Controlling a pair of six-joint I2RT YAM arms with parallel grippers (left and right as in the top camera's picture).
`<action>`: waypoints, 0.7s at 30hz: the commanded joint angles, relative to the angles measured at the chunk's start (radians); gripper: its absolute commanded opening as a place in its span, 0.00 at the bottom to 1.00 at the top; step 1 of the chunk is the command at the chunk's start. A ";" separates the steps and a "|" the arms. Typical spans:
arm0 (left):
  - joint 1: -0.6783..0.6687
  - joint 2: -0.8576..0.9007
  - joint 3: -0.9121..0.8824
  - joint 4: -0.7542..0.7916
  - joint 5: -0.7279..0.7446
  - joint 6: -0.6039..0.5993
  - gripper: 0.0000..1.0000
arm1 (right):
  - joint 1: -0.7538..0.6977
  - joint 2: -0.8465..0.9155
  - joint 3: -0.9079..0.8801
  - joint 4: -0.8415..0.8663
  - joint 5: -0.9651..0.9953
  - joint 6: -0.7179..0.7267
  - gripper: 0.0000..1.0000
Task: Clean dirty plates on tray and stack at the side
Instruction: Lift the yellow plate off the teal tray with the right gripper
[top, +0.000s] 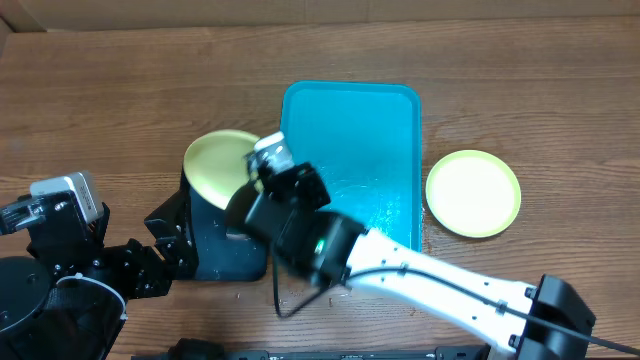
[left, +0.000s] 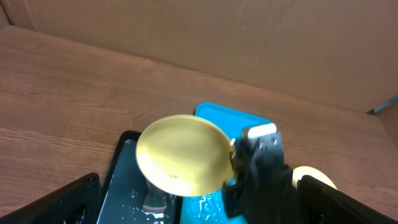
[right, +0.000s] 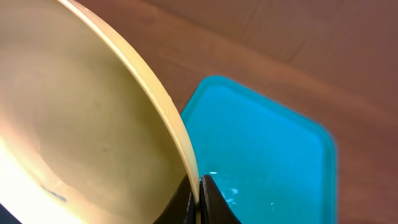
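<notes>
My right gripper (top: 258, 176) is shut on the rim of a pale yellow-green plate (top: 220, 165) and holds it tilted above the black tray (top: 215, 250). In the right wrist view the fingertips (right: 211, 202) pinch the plate (right: 81, 124) edge, and a small dark smear shows low on its face. The turquoise tray (top: 350, 150) lies just right of it, wet and holding no plates. A second plate (top: 473, 193) lies flat on the table to the right of the tray. My left gripper (left: 198, 190) is open and holds nothing, near the black tray's left side, facing the held plate (left: 180, 152).
The black tray (left: 124, 180) is wet, with a small brownish object (left: 153, 200) lying in it below the held plate. A cardboard wall (left: 249, 37) stands along the far edge of the wooden table (top: 120, 90). The right arm (top: 430, 285) stretches across the front.
</notes>
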 joint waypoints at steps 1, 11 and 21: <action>0.005 0.004 0.006 0.008 -0.013 0.008 1.00 | 0.108 -0.045 0.015 0.023 0.340 -0.082 0.04; 0.005 0.004 0.006 0.012 -0.013 0.008 1.00 | 0.294 -0.045 0.015 0.044 0.706 -0.098 0.04; 0.005 0.004 0.006 0.012 -0.013 0.008 1.00 | 0.308 -0.045 0.015 0.043 0.713 -0.099 0.04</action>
